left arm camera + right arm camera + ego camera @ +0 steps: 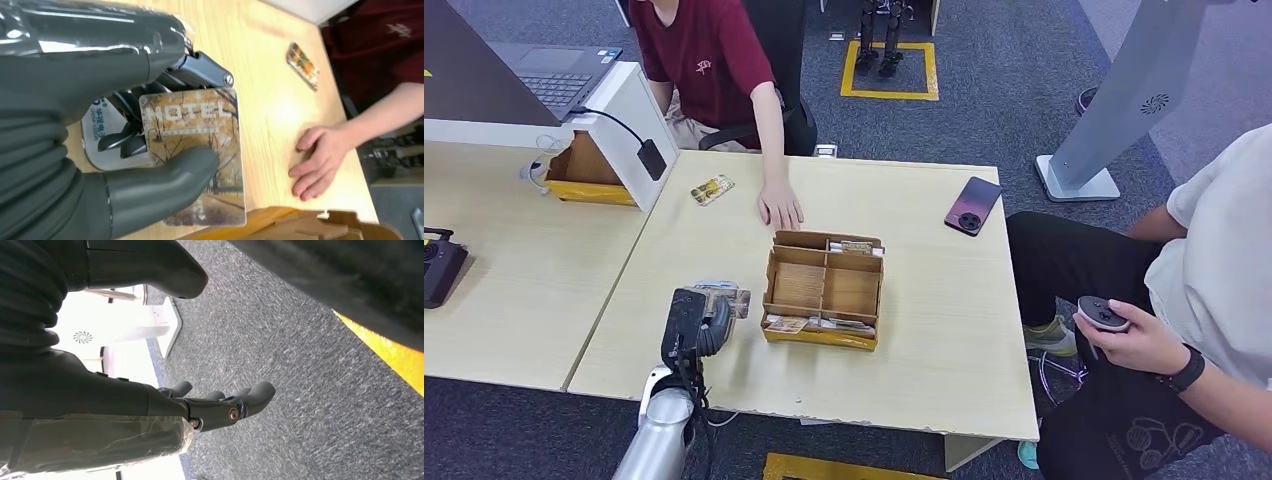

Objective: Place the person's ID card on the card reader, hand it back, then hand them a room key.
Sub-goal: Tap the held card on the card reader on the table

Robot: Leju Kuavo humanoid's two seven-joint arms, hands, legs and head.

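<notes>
The thin, stiff, likely slippery room key (195,155) is pinched flat by the left hand (125,150), best held by its edges.

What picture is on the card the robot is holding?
The room key shows brown, bare autumn trees with the word HOTEL, clearest in the left wrist view.
</notes>
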